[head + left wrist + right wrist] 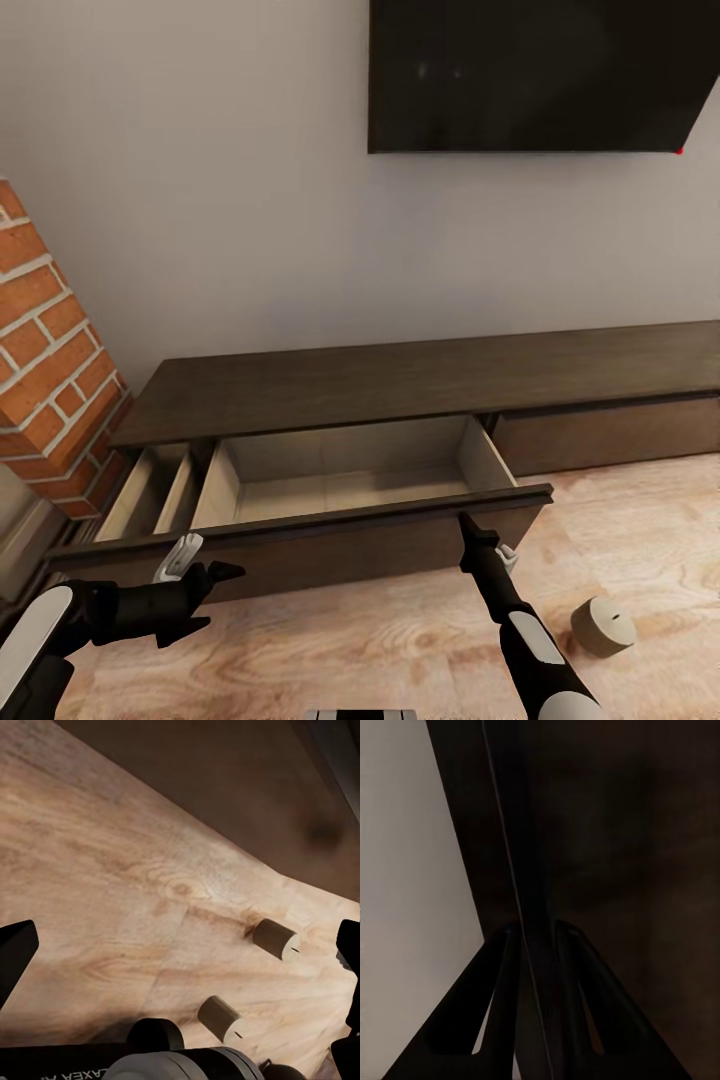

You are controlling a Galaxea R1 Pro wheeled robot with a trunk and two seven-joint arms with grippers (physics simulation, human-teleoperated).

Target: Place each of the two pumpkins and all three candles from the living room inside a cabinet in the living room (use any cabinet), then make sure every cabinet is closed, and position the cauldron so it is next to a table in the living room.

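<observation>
The long dark-brown cabinet stands against the wall with its left drawer pulled out, the pale interior bare. My right gripper is shut on the top edge of the drawer front; in the right wrist view the gripper has its fingers clamped on either side of the dark panel. My left gripper hangs open in front of the drawer's left part. One candle lies on the floor to my right. Two candles lie on the floorboards in the left wrist view. Pumpkins and cauldron are out of view.
A brick column stands at the left, close to the cabinet's end. A dark TV screen hangs on the wall above. A second closed drawer front is at the right. Wooden floor lies in front.
</observation>
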